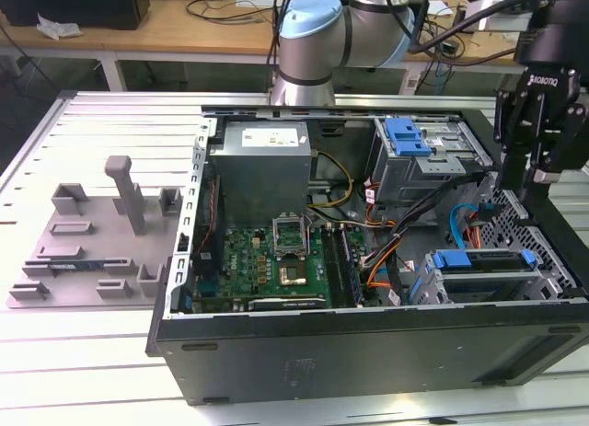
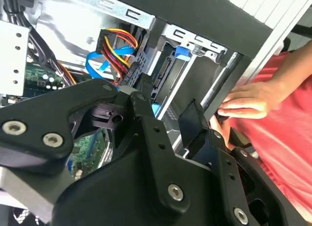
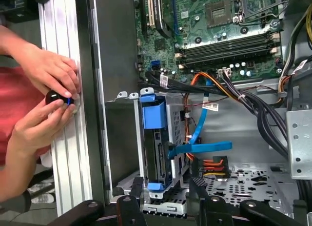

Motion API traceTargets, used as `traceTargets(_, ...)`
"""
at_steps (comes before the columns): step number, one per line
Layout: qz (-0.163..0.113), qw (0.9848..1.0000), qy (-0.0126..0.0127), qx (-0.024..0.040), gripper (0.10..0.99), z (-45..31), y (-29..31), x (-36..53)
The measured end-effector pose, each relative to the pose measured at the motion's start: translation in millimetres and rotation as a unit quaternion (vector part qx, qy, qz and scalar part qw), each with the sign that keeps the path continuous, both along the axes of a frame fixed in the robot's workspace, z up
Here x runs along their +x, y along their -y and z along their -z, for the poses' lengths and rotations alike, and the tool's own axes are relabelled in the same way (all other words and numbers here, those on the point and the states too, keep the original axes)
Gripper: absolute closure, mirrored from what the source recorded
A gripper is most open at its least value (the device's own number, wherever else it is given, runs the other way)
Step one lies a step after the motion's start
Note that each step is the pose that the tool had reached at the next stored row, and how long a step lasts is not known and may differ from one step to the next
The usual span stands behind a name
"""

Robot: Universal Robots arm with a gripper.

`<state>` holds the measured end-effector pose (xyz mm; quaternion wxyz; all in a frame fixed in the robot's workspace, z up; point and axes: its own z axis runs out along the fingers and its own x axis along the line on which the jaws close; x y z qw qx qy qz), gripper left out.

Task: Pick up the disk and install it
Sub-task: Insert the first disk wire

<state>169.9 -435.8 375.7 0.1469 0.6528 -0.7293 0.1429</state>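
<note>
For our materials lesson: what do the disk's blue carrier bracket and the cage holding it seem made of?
Carrier bracket: probably moulded plastic, uniform bright blue, smooth with soft sheen. Cage: apparently bare sheet metal, silvery grey, thin bent tabs.

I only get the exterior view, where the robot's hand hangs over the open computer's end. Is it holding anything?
Observer: No. In the first wrist view the hand is open, with nothing gripped between its fingers.
Operator: So where's the disk?
Observer: The disk sits in its drive bay, in line with the gap between the fingers.
Operator: Is anybody near?
Observer: Yes. A person's hands pinch a small black object just outside the case.
</note>
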Motion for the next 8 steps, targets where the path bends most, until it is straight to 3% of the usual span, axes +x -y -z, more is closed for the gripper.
traceTargets(5, 0.020, 0.9998, 0.0012, -0.0001, 0.584, 7.9, -1.3, -0.7)
traceTargets(8, 0.020, 0.9998, 0.0022, -0.0035, 0.584, 12.2, -11.7, -2.3)
